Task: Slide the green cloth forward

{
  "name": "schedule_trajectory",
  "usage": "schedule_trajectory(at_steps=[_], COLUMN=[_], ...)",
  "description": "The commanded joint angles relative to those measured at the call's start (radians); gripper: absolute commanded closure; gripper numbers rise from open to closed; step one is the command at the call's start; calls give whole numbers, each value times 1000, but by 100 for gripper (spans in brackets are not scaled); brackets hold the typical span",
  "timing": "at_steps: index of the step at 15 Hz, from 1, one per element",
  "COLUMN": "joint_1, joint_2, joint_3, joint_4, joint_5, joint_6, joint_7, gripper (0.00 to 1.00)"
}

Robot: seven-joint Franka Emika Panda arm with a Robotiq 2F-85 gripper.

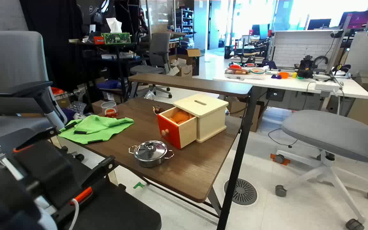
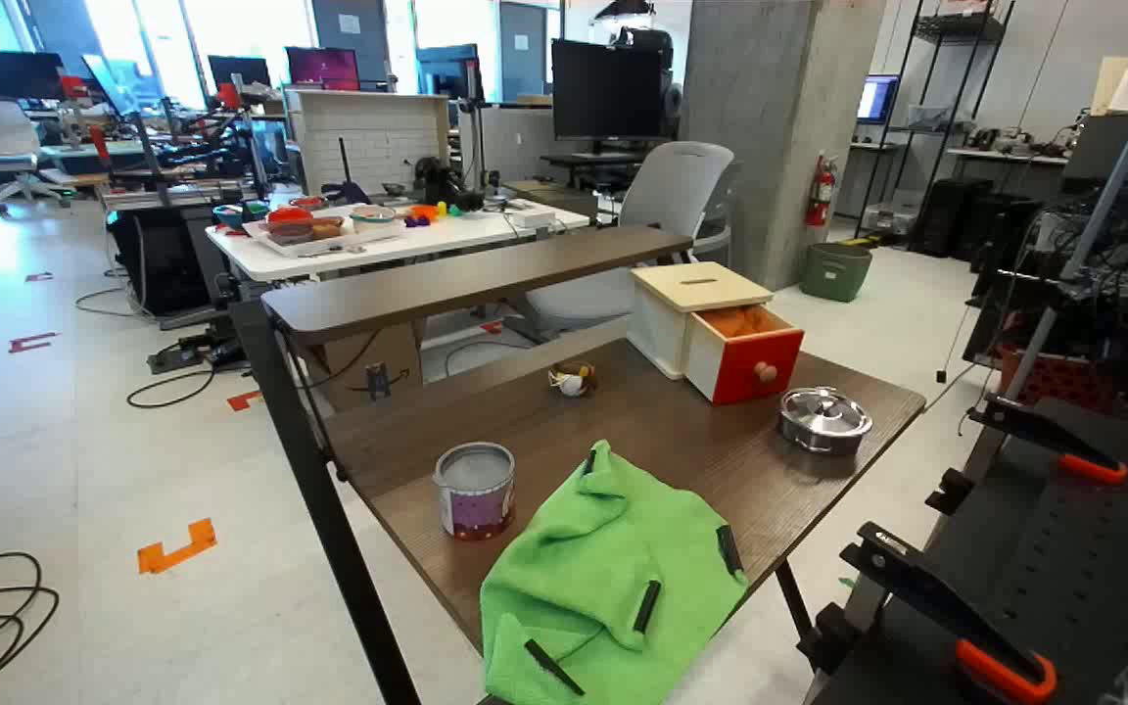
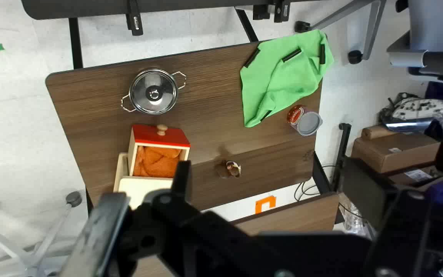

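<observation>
The green cloth lies rumpled on one end of the brown table, with black strips on it and part hanging over the edge. It also shows in an exterior view and at the upper right of the wrist view. My gripper shows in the wrist view with its two fingers wide apart and nothing between them. It is high above the table and apart from the cloth. The gripper does not show in the exterior views.
A wooden box with an open red drawer holds orange cloth. A lidded silver pot stands near it. A tin can stands beside the green cloth. A small brown-white object lies mid-table. A raised shelf runs along one side.
</observation>
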Motion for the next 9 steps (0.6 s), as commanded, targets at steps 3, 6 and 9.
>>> schedule_trajectory(at_steps=[3, 6, 9], joint_1=[-25, -25, -27], joint_2=[5, 5, 2], joint_3=[20, 20, 22], joint_4=[6, 7, -1], joint_5=[13, 13, 11], joint_6=[-5, -5, 4], joint_7=[-12, -12, -13], gripper=[0, 0, 0])
